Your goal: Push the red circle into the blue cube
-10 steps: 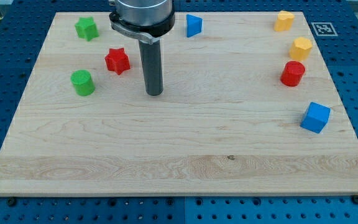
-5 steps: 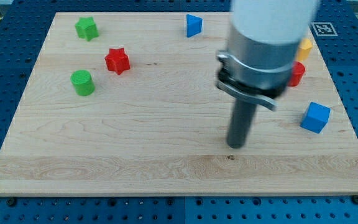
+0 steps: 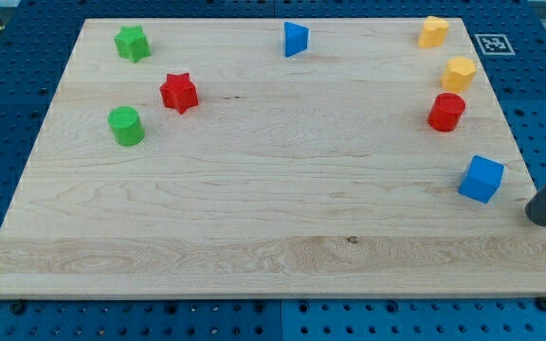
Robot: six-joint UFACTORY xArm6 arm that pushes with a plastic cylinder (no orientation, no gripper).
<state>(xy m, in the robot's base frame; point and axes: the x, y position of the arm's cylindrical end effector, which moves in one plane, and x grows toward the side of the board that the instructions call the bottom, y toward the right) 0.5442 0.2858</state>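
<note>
The red circle (image 3: 446,112) stands on the wooden board (image 3: 273,199) near the view's right edge. The blue cube (image 3: 482,178) sits below it and slightly to the right, a clear gap apart. My tip (image 3: 541,217) is at the view's far right, just inside the board's right edge, to the right of the blue cube and a little lower. It touches no block.
Two yellow blocks (image 3: 433,31) (image 3: 459,72) sit above the red circle. A blue triangle (image 3: 296,38) is at the top middle. A red star (image 3: 179,92), a green star (image 3: 133,43) and a green cylinder (image 3: 126,126) are on the left.
My tip has swept from the board's upper left, across the lower middle, to just inside the right edge. No block has moved.
</note>
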